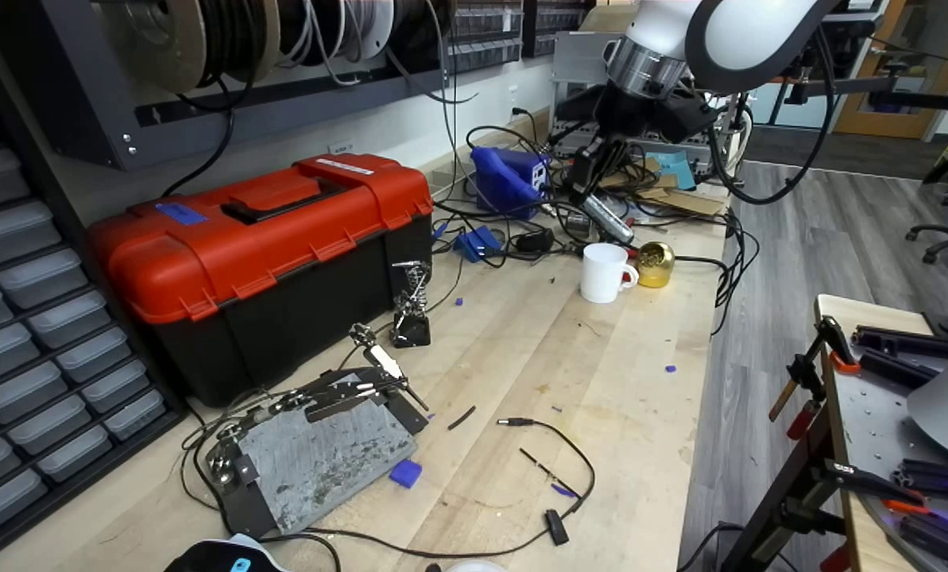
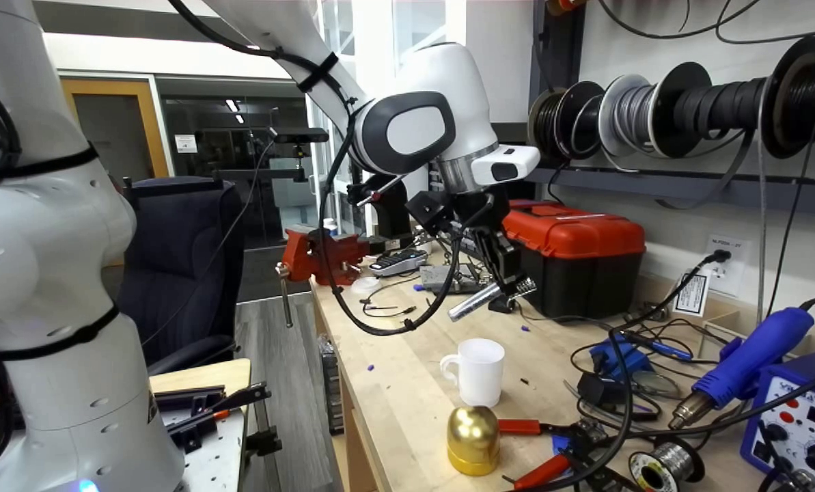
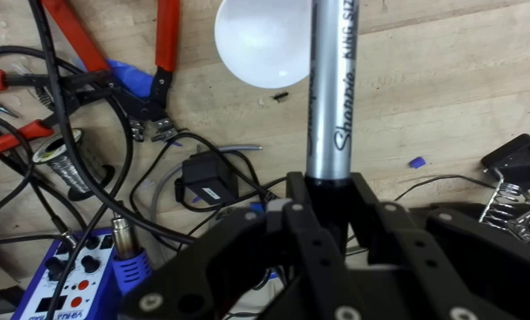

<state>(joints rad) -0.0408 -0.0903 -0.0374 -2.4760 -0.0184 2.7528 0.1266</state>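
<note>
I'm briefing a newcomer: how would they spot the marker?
Follow the white robot arm down to its black pincer, above the wooden workbench. Clamped there is the Sharpie King Size marker: silver with black lettering, unlike the white mug nearby.

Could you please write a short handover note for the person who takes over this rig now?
End effector: closed on a silver cylindrical marker, held tilted above the pale wooden table.
White cylindrical mug with handle: on the table, next to a shiny gold rounded container.
Done: marker gripped and off the table.
Left: marker not yet released or set down; it is outside the mug.
</note>
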